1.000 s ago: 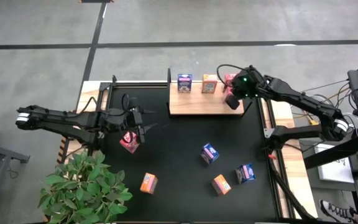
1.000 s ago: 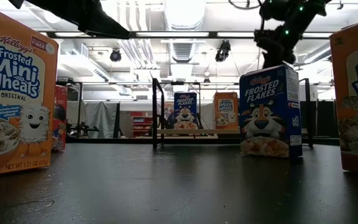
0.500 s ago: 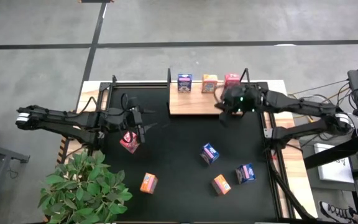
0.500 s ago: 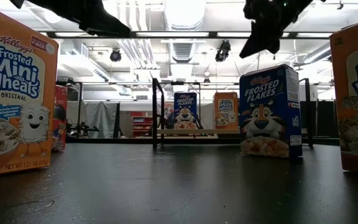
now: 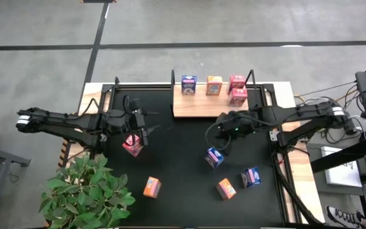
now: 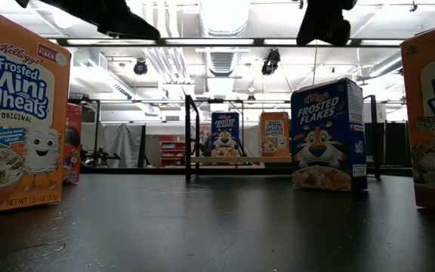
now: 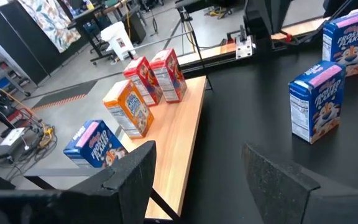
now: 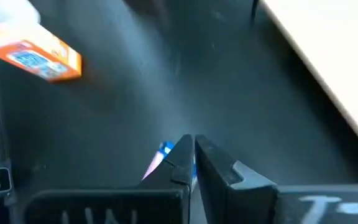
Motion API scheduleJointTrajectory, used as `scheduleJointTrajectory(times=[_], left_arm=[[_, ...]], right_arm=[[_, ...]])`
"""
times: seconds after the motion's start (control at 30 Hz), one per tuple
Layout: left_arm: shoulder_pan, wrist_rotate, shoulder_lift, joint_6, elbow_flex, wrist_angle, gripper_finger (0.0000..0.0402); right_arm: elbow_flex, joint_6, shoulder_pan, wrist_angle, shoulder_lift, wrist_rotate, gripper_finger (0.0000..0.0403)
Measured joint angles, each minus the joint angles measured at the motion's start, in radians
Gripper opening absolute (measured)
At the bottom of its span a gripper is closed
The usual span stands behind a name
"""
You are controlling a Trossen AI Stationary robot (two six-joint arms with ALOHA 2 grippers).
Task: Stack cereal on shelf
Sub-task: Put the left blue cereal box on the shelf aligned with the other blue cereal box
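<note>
The black surface lies on a grey concrete floor area, with a green plant at its 8 o'clock corner. The shelf stands at the 12 o'clock edge and carries four cereal boxes: a blue box, an orange box, a red box in a row, and a second red box just in front of that last one. The right tool hangs over the surface near the centre, its fingers pressed together and holding nothing; a blue box lies just toward 6 o'clock from it. The left tool waits at 9 o'clock with fingers spread above a red box. Toward 6 o'clock lie two orange boxes and another blue one.
</note>
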Motion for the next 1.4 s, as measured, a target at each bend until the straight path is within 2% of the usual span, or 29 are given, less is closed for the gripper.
scheduleJointTrajectory(times=[0.3,0.57,0.73,1.0,1.13,1.27,1.4], left_arm=[[0.0,0.0,0.0,0.083,0.001,-0.002,0.0219],[0.0,0.0,0.0,0.131,0.001,-0.001,0.0219],[0.0,0.0,0.0,0.136,0.001,-0.001,0.0219],[0.0,0.0,0.0,0.136,0.002,-0.002,0.0219],[0.0,0.0,0.0,0.136,0.002,-0.003,0.0219],[0.0,0.0,0.0,0.136,0.002,-0.004,0.0219],[0.0,0.0,0.0,0.136,0.002,-0.003,0.0219]], right_arm=[[0.244,0.235,0.039,-0.471,0.255,-0.001,0.0009],[0.307,0.373,0.088,-0.496,0.355,-0.064,0.0017],[0.318,0.405,0.107,-0.479,0.371,-0.063,0.0074],[0.318,0.42,0.114,-0.416,0.382,-0.035,0.0221],[0.316,0.42,0.115,-0.414,0.411,-0.035,0.0277],[0.315,0.412,0.121,-0.409,0.448,-0.035,0.0306],[0.314,0.395,0.121,-0.407,0.478,-0.035,0.0304]])
